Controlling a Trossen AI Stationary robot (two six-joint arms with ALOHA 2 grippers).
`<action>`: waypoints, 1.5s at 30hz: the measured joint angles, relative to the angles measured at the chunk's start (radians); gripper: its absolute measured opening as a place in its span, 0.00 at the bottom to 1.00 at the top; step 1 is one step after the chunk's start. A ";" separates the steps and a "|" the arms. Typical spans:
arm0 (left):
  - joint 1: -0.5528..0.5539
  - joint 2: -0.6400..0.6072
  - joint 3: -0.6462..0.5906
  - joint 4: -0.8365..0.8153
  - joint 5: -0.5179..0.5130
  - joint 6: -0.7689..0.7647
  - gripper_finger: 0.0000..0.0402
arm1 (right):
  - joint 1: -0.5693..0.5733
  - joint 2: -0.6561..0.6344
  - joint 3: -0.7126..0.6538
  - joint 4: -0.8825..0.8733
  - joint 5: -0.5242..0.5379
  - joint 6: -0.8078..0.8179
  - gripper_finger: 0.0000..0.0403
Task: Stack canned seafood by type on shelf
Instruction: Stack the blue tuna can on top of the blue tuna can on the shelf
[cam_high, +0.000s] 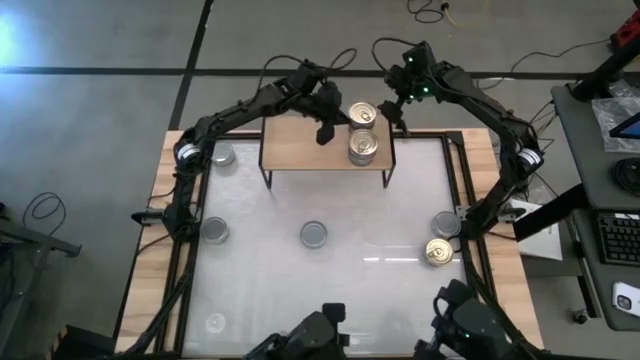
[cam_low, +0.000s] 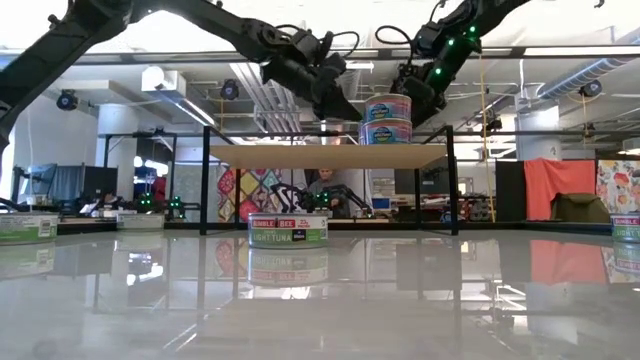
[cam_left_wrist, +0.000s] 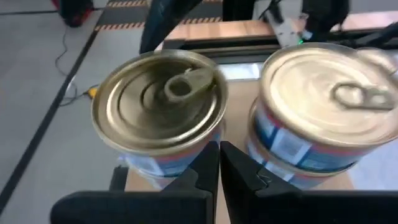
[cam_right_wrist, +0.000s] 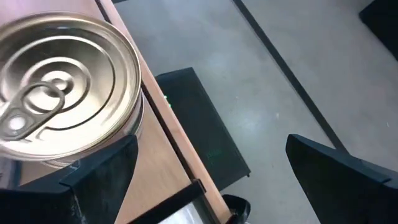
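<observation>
The shelf (cam_high: 300, 150) (cam_low: 300, 156) stands at the table's far middle. On its right part are a gold-topped tin (cam_high: 362, 113) (cam_left_wrist: 160, 106) (cam_right_wrist: 62, 87) and, nearer, a silver-topped tin (cam_high: 363, 147) (cam_left_wrist: 323, 93). In the low view two tins (cam_low: 388, 118) show stacked one on the other. My left gripper (cam_high: 324, 130) (cam_left_wrist: 219, 155) is shut, just left of the tins and pointing at the gap between them. My right gripper (cam_high: 398, 108) (cam_right_wrist: 208, 146) is open, over the shelf's far right corner beside the gold-topped tin. My left gripper's shut fingers (cam_left_wrist: 208, 165) point slantwise down from the table's left at the gap between the two tins. I cannot tell whether they touch either one.
Several more tins rest on the glossy table: silver-topped ones at far left (cam_high: 222, 155), left (cam_high: 215, 232), middle (cam_high: 314, 234) (cam_low: 288, 230) and right (cam_high: 446, 224), and a gold-topped one (cam_high: 437, 252) near the right edge. The shelf's left half is bare wood.
</observation>
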 joint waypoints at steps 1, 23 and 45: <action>0.000 0.000 -0.002 0.008 -0.007 0.000 0.00 | 0.000 0.005 0.000 0.005 0.000 0.000 0.99; 0.004 -0.004 -0.003 0.020 -0.080 0.019 0.00 | 0.003 0.036 0.008 0.003 -0.019 0.013 0.99; 0.013 -0.004 -0.001 0.055 -0.119 0.030 0.00 | 0.012 0.001 0.008 -0.043 -0.046 -0.003 0.99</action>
